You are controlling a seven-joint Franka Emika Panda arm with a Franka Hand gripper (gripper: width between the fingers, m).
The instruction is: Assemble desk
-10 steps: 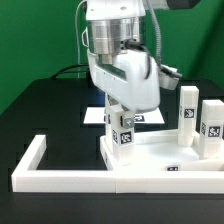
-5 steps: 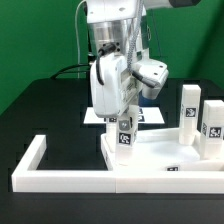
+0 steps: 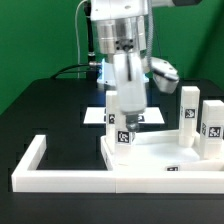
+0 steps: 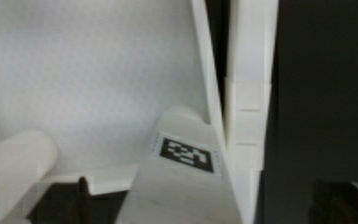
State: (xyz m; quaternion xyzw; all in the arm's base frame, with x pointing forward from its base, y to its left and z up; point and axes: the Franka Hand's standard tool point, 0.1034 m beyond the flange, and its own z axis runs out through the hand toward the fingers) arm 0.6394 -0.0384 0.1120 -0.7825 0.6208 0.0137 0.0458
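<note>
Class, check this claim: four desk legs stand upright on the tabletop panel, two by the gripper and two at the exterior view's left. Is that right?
Wrong side. The exterior view shows the two other legs at its right; two legs stand by the gripper on the tabletop panel.

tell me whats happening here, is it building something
Yes, a desk is being put together. The robot arm's two-finger gripper hangs straight down over a short square white leg with a black-and-white tag, standing upright at a corner of the flat white plastic tabletop panel. Whether the fingers touch the leg is unclear. More tagged white legs stand upright at the exterior view's right.
</note>
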